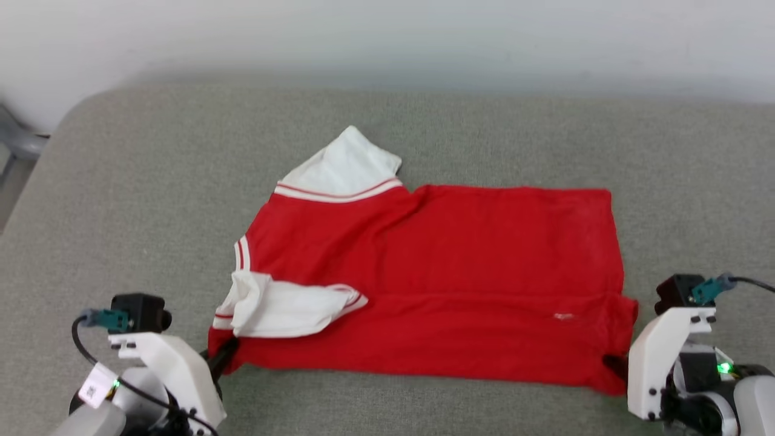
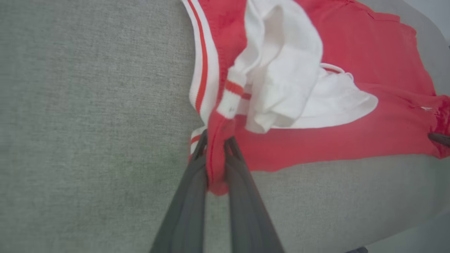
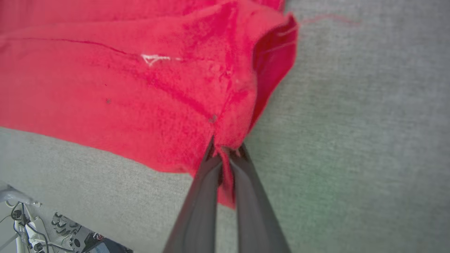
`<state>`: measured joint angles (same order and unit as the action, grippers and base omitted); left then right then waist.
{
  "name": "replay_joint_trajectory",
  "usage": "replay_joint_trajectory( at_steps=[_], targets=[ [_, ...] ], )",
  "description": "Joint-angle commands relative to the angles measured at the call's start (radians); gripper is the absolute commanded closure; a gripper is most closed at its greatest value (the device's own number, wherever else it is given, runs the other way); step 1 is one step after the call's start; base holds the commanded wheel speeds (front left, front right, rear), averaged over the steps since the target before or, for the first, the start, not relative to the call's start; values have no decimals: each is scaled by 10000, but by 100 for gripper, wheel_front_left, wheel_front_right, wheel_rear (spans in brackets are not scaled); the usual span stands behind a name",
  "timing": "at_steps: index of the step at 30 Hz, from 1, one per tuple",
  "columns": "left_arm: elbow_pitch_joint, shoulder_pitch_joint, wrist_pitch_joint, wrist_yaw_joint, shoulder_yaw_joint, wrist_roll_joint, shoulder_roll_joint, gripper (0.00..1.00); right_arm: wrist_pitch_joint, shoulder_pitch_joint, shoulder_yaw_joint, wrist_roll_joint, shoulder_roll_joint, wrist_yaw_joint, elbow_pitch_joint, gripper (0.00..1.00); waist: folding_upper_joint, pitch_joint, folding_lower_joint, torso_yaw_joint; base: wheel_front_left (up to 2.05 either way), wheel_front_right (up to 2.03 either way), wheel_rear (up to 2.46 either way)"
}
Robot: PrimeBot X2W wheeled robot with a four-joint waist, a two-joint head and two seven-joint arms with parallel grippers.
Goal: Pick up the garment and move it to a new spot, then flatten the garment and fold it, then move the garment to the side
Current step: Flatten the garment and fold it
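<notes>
Head view, with both wrist views. The red jersey T-shirt [image 1: 436, 272] lies spread sideways across the middle of a grey fabric surface [image 1: 151, 181], its plain red side up and its near long edge doubled over into a band. One white sleeve [image 1: 345, 163] juts from the far left edge, bordered by red-and-white striped trim [image 1: 336, 192]; the other white sleeve [image 1: 284, 309] is crumpled back onto the red body near the left corner. The left gripper [image 1: 225, 357] has its dark fingers pressed together on the near left corner of the shirt, and cloth bulges between them. The right gripper [image 1: 614, 363] likewise pinches the near right corner, where the hem puckers upward. A pale wall [image 1: 387, 36] rises behind the surface.
</notes>
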<state>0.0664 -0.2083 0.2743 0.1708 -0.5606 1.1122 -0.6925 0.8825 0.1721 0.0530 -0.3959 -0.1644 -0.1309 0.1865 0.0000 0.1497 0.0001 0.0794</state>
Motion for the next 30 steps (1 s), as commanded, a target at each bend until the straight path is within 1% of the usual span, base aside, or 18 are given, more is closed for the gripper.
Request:
replay_joint_trajectory(
  at_steps=[1,3,7,11,14,17,18,19,20,21,24,28,30],
  targets=[
    [-27,183,-58,79,39,-14,-87,100,40,-243,-1,-29,-96,5,-53,100,0,-369,-1,-40,0,0,0],
    [-211,547,-107,224,18,19,-167,100,172,-549,37,-79,-187,5,-473,100,0,-714,-1,-49,0,0,0],
    [-620,1518,-115,665,-18,196,-382,100,549,-1581,223,-136,-201,6,-1317,100,0,-1379,-1,-51,0,0,0],
    [-964,2426,-12,978,-105,495,-454,100,907,-2656,555,-24,-23,6,-2153,100,0,-1628,-1,-44,0,0,0],
    [-1012,2885,-53,1048,-243,675,-271,100,1003,-3359,812,45,276,6,-2450,100,0,-1644,-1,-53,0,0,0],
    [-882,2954,-193,961,-357,674,42,100,815,-3771,987,102,556,6,-2484,100,0,-1603,-1,-60,0,0,0],
    [-779,2880,-310,963,-335,658,171,100,755,-3891,1047,85,662,6,-2425,89,0,-1590,-1,-56,0,0,0],
    [-662,2809,-342,940,-362,662,299,82,639,-3985,1074,77,730,6,-2367,33,0,-1577,-1,-44,0,0,0],
    [-561,2722,-337,903,-427,613,373,49,470,-4005,1148,-31,763,6,-2279,0,0,-1562,-1,-34,0,0,0],
    [-450,2574,-392,846,-449,545,438,0,277,-4014,1153,-76,802,6,-2213,0,0,-1548,-1,-23,0,0,0],
    [-211,2273,-619,720,-439,374,626,0,-755,-3976,1007,-168,863,5,-2321,0,0,-1541,-1,-27,0,0,0],
    [-25,1785,-1329,588,-216,-108,602,0,-3002,-3732,792,99,780,5,-2723,0,0,-1585,-1,-129,0,0,0],
    [-29,1571,-1788,604,-102,-418,641,0,-4037,-3579,729,210,784,5,-2817,0,0,-1630,-1,-205,0,0,0]
  ],
)
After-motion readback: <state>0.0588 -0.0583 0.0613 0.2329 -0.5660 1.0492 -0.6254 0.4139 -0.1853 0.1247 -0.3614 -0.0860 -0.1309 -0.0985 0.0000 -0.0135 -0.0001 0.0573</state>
